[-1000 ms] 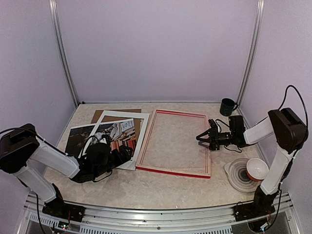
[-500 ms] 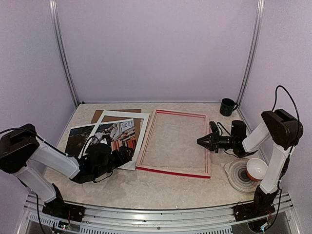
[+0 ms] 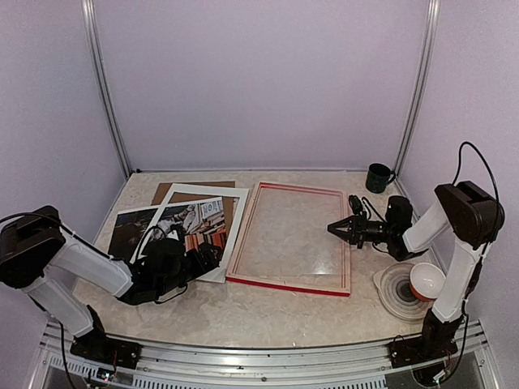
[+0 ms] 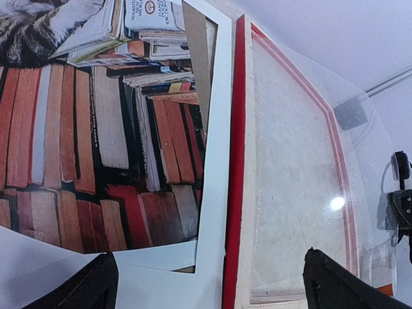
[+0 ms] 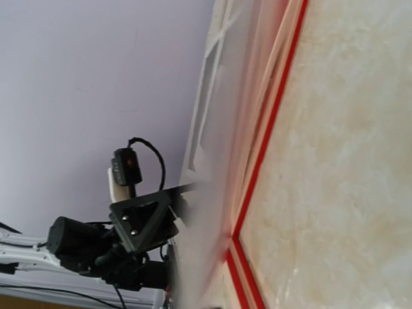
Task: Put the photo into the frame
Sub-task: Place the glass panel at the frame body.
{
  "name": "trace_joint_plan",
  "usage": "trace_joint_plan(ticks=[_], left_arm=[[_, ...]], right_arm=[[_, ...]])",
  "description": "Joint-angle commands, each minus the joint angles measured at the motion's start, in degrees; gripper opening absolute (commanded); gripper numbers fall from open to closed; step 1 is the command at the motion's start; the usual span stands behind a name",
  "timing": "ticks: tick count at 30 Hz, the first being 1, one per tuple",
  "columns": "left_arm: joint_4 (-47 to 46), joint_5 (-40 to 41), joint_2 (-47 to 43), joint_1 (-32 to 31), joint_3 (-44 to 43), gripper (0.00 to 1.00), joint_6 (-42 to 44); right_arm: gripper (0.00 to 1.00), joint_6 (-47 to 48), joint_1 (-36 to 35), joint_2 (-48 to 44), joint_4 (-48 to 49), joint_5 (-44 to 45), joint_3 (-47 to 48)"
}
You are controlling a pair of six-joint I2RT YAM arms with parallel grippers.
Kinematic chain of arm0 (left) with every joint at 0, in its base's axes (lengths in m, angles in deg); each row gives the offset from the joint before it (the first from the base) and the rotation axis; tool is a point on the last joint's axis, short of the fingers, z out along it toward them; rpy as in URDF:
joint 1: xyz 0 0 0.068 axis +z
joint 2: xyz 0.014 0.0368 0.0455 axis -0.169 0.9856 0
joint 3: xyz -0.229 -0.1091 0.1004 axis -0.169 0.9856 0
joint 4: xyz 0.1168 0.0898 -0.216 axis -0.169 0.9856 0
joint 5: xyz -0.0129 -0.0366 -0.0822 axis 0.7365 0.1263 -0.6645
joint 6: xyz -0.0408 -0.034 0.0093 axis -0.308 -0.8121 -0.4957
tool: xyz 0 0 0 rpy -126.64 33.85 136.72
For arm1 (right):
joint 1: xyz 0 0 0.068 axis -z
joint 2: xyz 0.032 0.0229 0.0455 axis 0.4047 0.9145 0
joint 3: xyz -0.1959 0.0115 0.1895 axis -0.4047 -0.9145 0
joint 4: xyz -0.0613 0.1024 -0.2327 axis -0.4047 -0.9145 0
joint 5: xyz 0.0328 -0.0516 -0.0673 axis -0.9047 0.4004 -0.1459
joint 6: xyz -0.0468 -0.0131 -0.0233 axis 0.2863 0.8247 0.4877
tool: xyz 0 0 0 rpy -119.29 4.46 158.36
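The frame (image 3: 288, 285) lies back-up in the middle of the table, red rails round pale wood (image 4: 235, 161). My right gripper (image 3: 334, 228) is shut at the frame's right rail on the edge of a clear pane (image 4: 296, 161), which tilts up on that side; the right wrist view shows the pane (image 5: 212, 193) only as a blur over the red rail (image 5: 270, 129). The photo (image 3: 182, 231) of a cat on books (image 4: 84, 141) lies left of the frame under a white mat (image 4: 215, 161). My left gripper (image 3: 207, 258) hovers open (image 4: 209, 290) over the mat's near right corner.
A brown backing board (image 3: 174, 191) shows behind the mat. A dark mug (image 3: 377, 177) stands at the back right. Stacked plates (image 3: 401, 292) with a red-and-white bowl (image 3: 427, 281) sit near the right arm's base. Walls close in on both sides.
My right gripper has gone from open to shut at the frame's right rail and risen slightly with the pane's edge. The left arm has not moved.
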Motion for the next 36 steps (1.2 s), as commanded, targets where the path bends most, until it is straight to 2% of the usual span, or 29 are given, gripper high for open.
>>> trace_joint_plan(ticks=[1,8,17,23,29,36], left_arm=[[0.67,1.19,-1.1,-0.61,-1.09,0.99,0.79],[1.04,1.14,-0.76,-0.61,-1.75,0.99,1.11],[1.12,0.71,-0.07,-0.61,-2.62,0.99,1.15],[0.96,0.38,0.71,-0.61,-2.66,0.99,1.07],[0.52,0.07,1.2,-0.61,-2.69,0.99,0.8],[0.19,-0.09,1.79,-0.69,-2.67,0.99,0.65]], right_arm=[[0.05,-4.74,-0.62,2.74,9.41,-2.45,1.54],[0.06,-9.54,-0.62,6.08,16.37,-4.34,2.96],[0.09,-10.28,-0.62,8.17,16.82,-4.57,4.59],[0.1,-8.23,-0.71,8.52,15.29,-4.18,4.07],[0.13,0.6,-0.92,6.45,3.45,-3.07,4.92],[0.14,-3.35,-1.37,7.29,7.11,-3.39,4.9]])
